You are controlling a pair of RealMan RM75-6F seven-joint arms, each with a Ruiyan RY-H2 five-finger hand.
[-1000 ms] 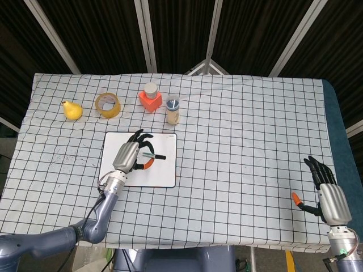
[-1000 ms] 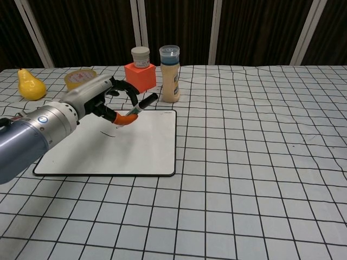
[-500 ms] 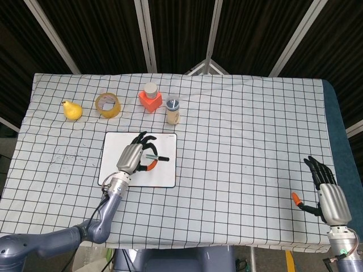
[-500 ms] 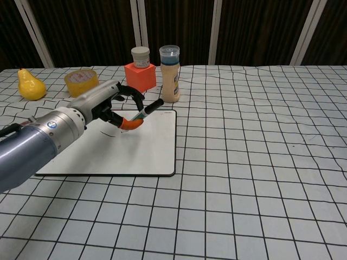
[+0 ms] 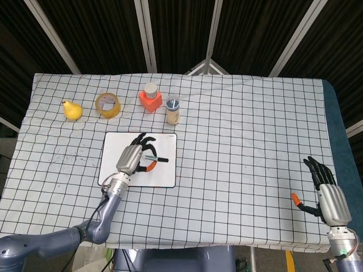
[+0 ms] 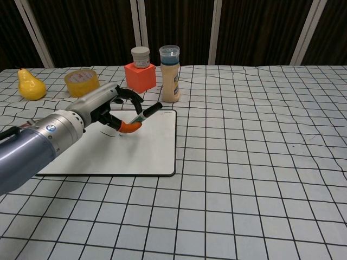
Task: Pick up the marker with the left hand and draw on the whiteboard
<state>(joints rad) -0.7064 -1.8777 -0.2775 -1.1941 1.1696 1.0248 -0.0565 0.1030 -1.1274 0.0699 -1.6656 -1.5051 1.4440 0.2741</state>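
My left hand [image 5: 131, 158] [image 6: 103, 106] hovers over the whiteboard [image 5: 165, 175] [image 6: 146, 154] and holds the marker [image 5: 155, 158] [image 6: 144, 112] between thumb and fingers. The marker slants, its dark cap end pointing up and to the right, its tip down at the board near the orange thumb tip. A short dark stroke [image 6: 110, 135] shows on the board left of the tip. My right hand [image 5: 330, 198] stays at the table's near right corner, fingers spread, holding nothing; the chest view does not show it.
Behind the whiteboard stand a yellow pear [image 5: 71, 110] [image 6: 30, 85], a roll of yellow tape [image 5: 108, 104] [image 6: 81, 80], an orange block with a white-lidded jar on it [image 5: 150, 97] [image 6: 140, 70] and a blue-capped bottle [image 5: 173, 110] [image 6: 170, 73]. A checked cloth [image 5: 244, 141] covers the table.
My left hand with the marker shifted slightly toward me and to the right across the board, then settled back a little. The right hand has not moved.
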